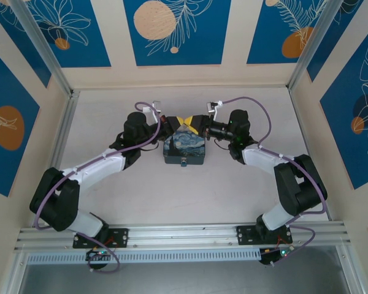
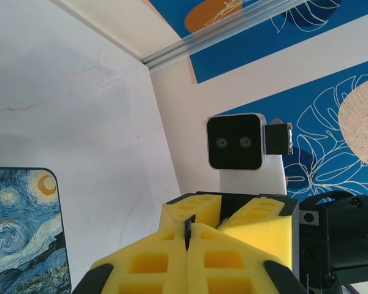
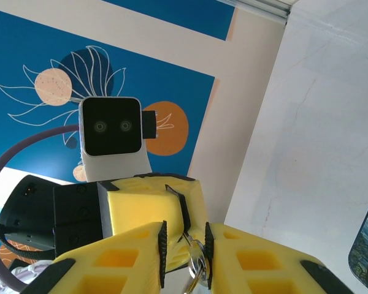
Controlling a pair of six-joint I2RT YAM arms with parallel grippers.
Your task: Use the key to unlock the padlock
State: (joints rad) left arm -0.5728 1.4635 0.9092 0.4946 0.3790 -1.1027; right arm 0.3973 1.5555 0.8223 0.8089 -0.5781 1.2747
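Box point(image 1: 184, 150) on table point(image 1: 190, 199); both arms' fingers point(image 1: 185, 122) meeting behind it.

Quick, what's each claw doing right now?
Left gripper: shut on the key.
Right gripper: narrowly apart around the padlock; a firm grip cannot be told.

The wall panels point(image 1: 175, 27) are deep blue, with thin white leaf outlines and peach and orange discs, framed in cream. The table point(image 1: 233, 184) is off-white with faint reddish-brown veins. The box point(image 1: 184, 149) wears a swirling night-sky print in dark blue, with paler blue whorls, yellow stars and a yellow crescent. The left arm point(image 1: 98, 168) and right arm point(image 1: 264, 160) are white and black, with purple cables point(image 1: 31, 214). The left gripper point(image 2: 187, 236) and right gripper point(image 3: 185, 245) are bright yellow foam with black corners. Black ribbed strips line the right one's inner faces. The loop point(image 3: 196, 264) there is silvery.
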